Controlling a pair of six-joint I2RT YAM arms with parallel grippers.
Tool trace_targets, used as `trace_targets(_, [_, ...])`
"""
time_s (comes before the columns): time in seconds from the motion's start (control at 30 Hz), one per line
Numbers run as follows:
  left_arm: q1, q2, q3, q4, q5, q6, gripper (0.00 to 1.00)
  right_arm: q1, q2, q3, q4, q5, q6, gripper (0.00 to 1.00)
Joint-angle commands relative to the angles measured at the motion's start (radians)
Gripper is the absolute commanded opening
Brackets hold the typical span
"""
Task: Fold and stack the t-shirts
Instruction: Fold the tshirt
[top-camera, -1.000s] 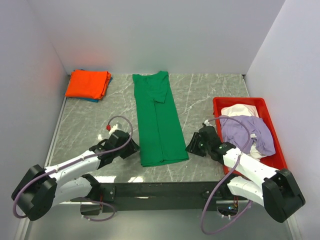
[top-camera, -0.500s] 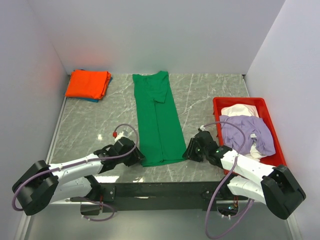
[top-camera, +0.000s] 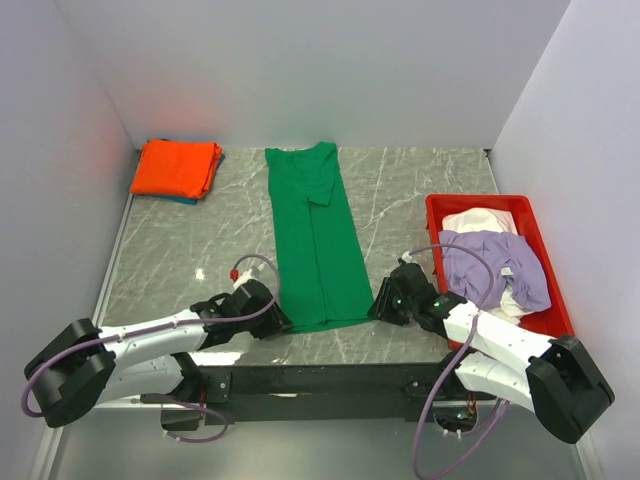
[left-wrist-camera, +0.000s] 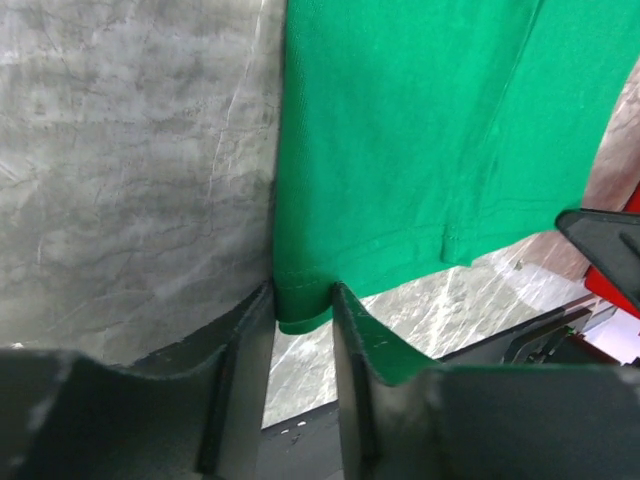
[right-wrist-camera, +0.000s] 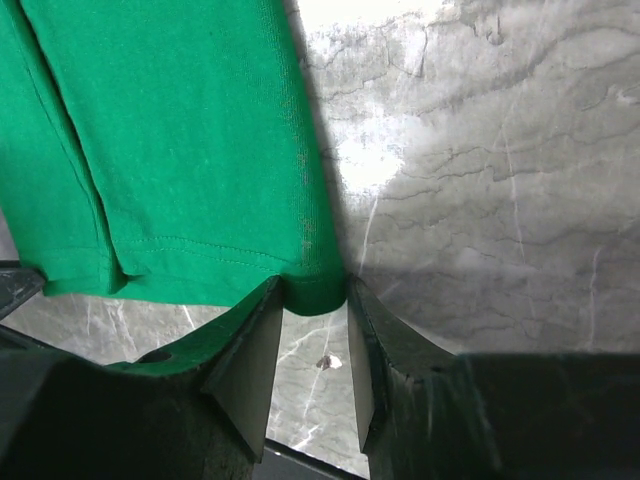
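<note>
Lying flat, one green t-shirt (top-camera: 315, 240) is straddled at two hem corners by narrowed left gripper (left-wrist-camera: 302, 292) and right gripper (right-wrist-camera: 316, 285), the left one brought inward since earlier.

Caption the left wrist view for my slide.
Left gripper, jaws apart, straddles a hem corner of the green t-shirt on the marbled table.

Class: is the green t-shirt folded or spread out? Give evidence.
Partly folded: the green t-shirt lies as a narrow lengthwise strip, a sleeve turned in, layered hem edges visible.
</note>
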Motion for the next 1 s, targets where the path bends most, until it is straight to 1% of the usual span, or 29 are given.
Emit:
trace_targets(0.0, [-0.016, 0.026, -0.019, -0.048, 0.013, -0.014, 0.34, 0.007, -0.009, 0.012, -0.039, 0.049, -0.013, 0.4])
trace_targets(0.13, [-0.022, 0.034, -0.028, -0.019, 0.025, -0.018, 0.29, 0.007, 0.045, 0.019, -0.01, 0.045, -0.021, 0.4])
trace_targets(0.2, [-0.025, 0.04, -0.031, -0.013, 0.031, -0.018, 0.25, 0.007, 0.07, 0.022, 0.005, 0.046, -0.027, 0.4])
trace_targets(0.27, [-0.025, 0.039, -0.027, -0.016, 0.033, -0.012, 0.18, 0.008, 0.096, 0.025, 0.024, 0.033, -0.035, 0.37])
trace_targets(0.3, [-0.025, 0.034, -0.024, -0.021, 0.03, -0.011, 0.15, 0.008, 0.105, 0.025, 0.027, 0.01, -0.035, 0.33])
trace_targets(0.37, [-0.025, 0.023, -0.015, -0.047, 0.027, -0.009, 0.06, 0.015, 0.105, 0.022, 0.036, -0.013, -0.035, 0.27])
trace_targets(0.4, [-0.025, 0.01, -0.011, -0.062, 0.025, -0.008, 0.02, 0.016, 0.103, 0.02, 0.039, -0.023, -0.03, 0.19])
trace_targets(0.43, [-0.025, 0.002, -0.007, -0.076, 0.015, -0.006, 0.0, 0.037, 0.097, 0.02, 0.036, -0.027, -0.026, 0.16])
trace_targets(0.5, [-0.025, -0.024, 0.011, -0.14, 0.008, 0.003, 0.0, 0.067, 0.087, 0.02, 0.021, -0.021, -0.006, 0.1])
trace_targets(0.63, [-0.025, -0.075, 0.044, -0.274, -0.022, 0.029, 0.0, 0.145, 0.035, 0.008, -0.005, -0.023, 0.043, 0.04])
trace_targets(0.67, [-0.025, -0.087, 0.062, -0.303, -0.039, 0.044, 0.0, 0.19, 0.022, 0.008, -0.011, -0.021, 0.069, 0.04])
trace_targets(0.7, [-0.024, -0.107, 0.07, -0.364, -0.041, 0.05, 0.0, 0.211, 0.008, 0.006, -0.022, -0.018, 0.086, 0.03])
trace_targets(0.77, [-0.025, -0.127, 0.093, -0.418, -0.053, 0.064, 0.0, 0.261, -0.033, 0.003, -0.036, 0.002, 0.13, 0.03])
trace_targets(0.8, [-0.025, -0.144, 0.099, -0.459, -0.053, 0.069, 0.0, 0.306, -0.044, 0.005, -0.054, 0.009, 0.143, 0.03])
trace_targets(0.9, [-0.024, -0.175, 0.113, -0.495, -0.038, 0.081, 0.0, 0.355, -0.079, 0.009, -0.088, 0.032, 0.172, 0.02])
trace_targets(0.97, [-0.024, -0.184, 0.125, -0.502, -0.044, 0.098, 0.0, 0.358, -0.088, 0.025, -0.106, 0.048, 0.154, 0.02])
